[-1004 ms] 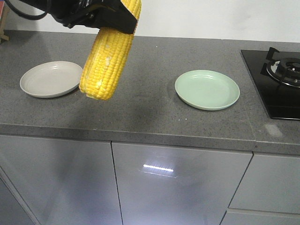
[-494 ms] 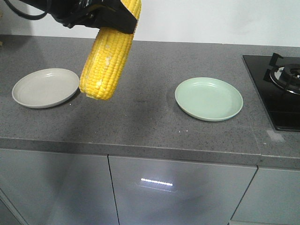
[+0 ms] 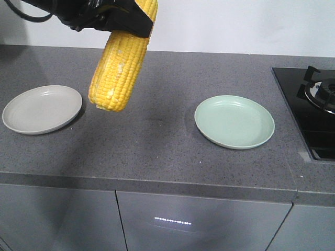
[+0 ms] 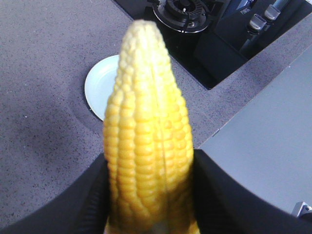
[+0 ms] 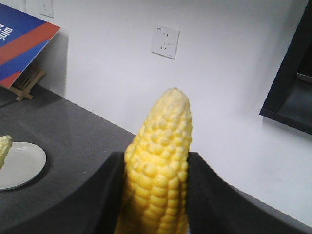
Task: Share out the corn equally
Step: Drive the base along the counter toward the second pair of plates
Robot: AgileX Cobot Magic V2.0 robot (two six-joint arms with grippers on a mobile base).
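Two cobs were up in the air here, one per arm. The left gripper [image 4: 151, 209] had its black jaws clamped on either side of the first cob [image 4: 146, 122], with the tapered tip pointing away from the wrist camera. From the front, that cob hung tilted over the grey counter [image 3: 157, 151], tip lowest. It sat between the grey plate [image 3: 42, 109] and the green plate [image 3: 234, 121], closer to the grey one and touching neither. The right gripper [image 5: 155, 200] was squeezed onto the second cob [image 5: 158, 156] the same way, seen only from its own wrist camera.

Other stuff: a black gas hob [image 3: 316, 120] at the counter's right end, and glossy cabinet doors [image 3: 199, 225] below. In the left wrist view the cob blocked the middle of the frame, with part of the green plate and a burner [image 4: 184, 12] peeking out behind it. The right wrist view had a white wall with a socket [image 5: 165, 42], and a blue-and-red board [image 5: 22, 36] with a wooden stand [image 5: 24, 83] just under it. Low on the left was a pale plate [image 5: 19, 165] with a yellow sliver [image 5: 3, 146] at the frame edge, too little to tell what it was.
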